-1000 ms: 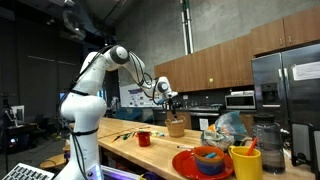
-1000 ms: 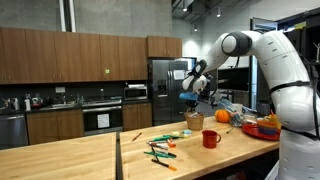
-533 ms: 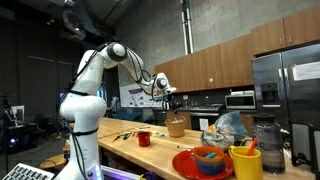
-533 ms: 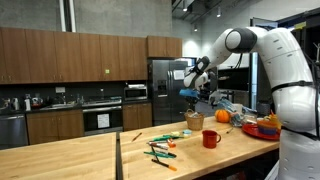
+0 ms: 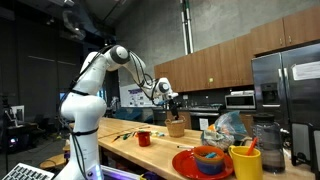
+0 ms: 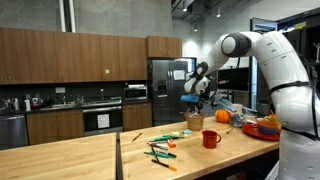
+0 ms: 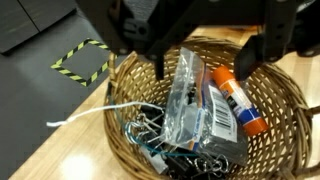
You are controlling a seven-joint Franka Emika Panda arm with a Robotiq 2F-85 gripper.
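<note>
Wrist view: wicker basket fills the frame. It sits on the wooden counter.

- Inside the basket, centre: clear plastic packet with a barcode label. It stands on edge, and I judge it is propped up by the binder clips heaped under it.
- Just beside the packet, toward the basket's far wall: glue stick, orange cap up, leaning on the packet.
- A white cord trails out over the basket's left rim.

Gripper hangs directly over the basket. Its fingers are spread apart and straddle the top of the packet. Nothing is pinched between them, and I see no contact with the contents.

In both exterior views the gripper points straight down above the basket, with its fingertips right at the rim.

Beside the basket on the counter: red mug. Further out from the basket: scattered pens.
</note>
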